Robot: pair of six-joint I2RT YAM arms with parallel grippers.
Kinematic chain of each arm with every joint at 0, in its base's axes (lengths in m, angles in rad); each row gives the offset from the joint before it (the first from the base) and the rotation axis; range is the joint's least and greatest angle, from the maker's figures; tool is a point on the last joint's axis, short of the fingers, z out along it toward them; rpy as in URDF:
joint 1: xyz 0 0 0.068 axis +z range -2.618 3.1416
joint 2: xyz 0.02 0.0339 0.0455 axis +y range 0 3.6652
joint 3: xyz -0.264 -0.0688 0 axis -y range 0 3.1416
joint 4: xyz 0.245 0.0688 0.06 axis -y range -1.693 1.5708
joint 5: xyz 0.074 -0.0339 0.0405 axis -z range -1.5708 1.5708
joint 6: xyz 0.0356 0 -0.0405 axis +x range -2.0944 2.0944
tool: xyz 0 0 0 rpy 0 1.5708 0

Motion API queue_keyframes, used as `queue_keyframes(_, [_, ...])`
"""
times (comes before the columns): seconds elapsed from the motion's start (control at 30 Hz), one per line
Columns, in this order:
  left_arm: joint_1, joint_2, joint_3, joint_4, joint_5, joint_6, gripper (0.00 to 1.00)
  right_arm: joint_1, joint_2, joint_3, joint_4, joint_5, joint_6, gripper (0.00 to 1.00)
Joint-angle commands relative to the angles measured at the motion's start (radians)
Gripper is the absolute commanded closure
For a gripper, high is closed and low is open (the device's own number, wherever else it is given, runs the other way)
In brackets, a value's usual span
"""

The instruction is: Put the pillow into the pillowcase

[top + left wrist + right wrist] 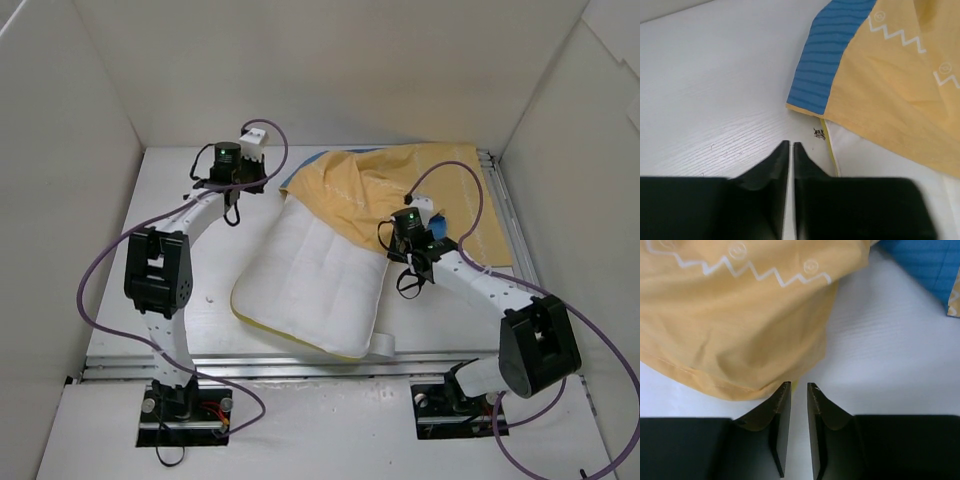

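With the pillow [315, 275] half-sheathed, left fingers [782, 162] clenched empty, right fingers [781, 407] barely parted, seemingly empty, regrip the pillowcase [400, 185] hem.

We see the left gripper [791, 146] at the bottom centre of the frame, its two black fingers pressed together with nothing between them, over the white table [715, 75] that fills the left half. In the upper right lies the pillowcase [890, 90], yellow-orange with white zigzag lines, a blue striped band [830, 55] along its left edge. Below it, at lower right, the white pillow [875, 160] shows, its yellow piping [830, 150] just right of the fingertips. A small dark speck [818, 133] marks the table there.
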Motion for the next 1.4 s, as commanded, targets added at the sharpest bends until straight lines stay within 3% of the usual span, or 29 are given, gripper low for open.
queue_keyframes(0.0, [-0.007,-0.019,-0.003,0.059,0.047,0.056,0.98,0.009,-0.021,-0.028,0.036,0.014,0.016,0.83])
queue_keyframes(0.13, [-0.007,0.07,0.111,-0.063,0.057,0.162,0.46,0.006,-0.033,-0.047,0.036,0.016,0.024,0.72])
queue_keyframes(0.23, [-0.007,0.09,0.105,-0.051,0.045,0.173,0.32,0.008,-0.053,-0.051,0.035,0.025,0.027,0.69])
queue_keyframes(0.33, [0.002,0.1,0.08,-0.007,0.094,0.166,0.3,0.011,-0.058,-0.044,0.033,0.027,0.023,0.67])
queue_keyframes(0.47, [0.012,0.18,0.235,-0.125,0.095,0.169,0.3,0.011,-0.058,-0.03,0.021,0.022,0.016,0.65])
queue_keyframes(0.83, [-0.017,0.35,0.473,-0.189,0.089,0.175,0.31,0.011,-0.058,-0.007,-0.004,0.045,0.013,0.64])
queue_keyframes(1.13, [-0.037,0.439,0.647,-0.276,0.166,0.238,0.33,0.003,-0.063,0.018,-0.024,0.05,0.009,0.64])
queue_keyframes(1.3, [-0.037,0.449,0.66,-0.29,0.271,0.282,0.43,0.005,-0.06,0.024,-0.027,0.043,0.009,0.63])
queue_keyframes(1.33, [-0.037,0.449,0.662,-0.29,0.293,0.288,0.47,0.005,-0.06,0.024,-0.027,0.043,0.009,0.63])
queue_keyframes(1.37, [-0.037,0.45,0.663,-0.292,0.302,0.294,0.58,0.005,-0.057,0.027,-0.025,0.04,0.009,0.63])
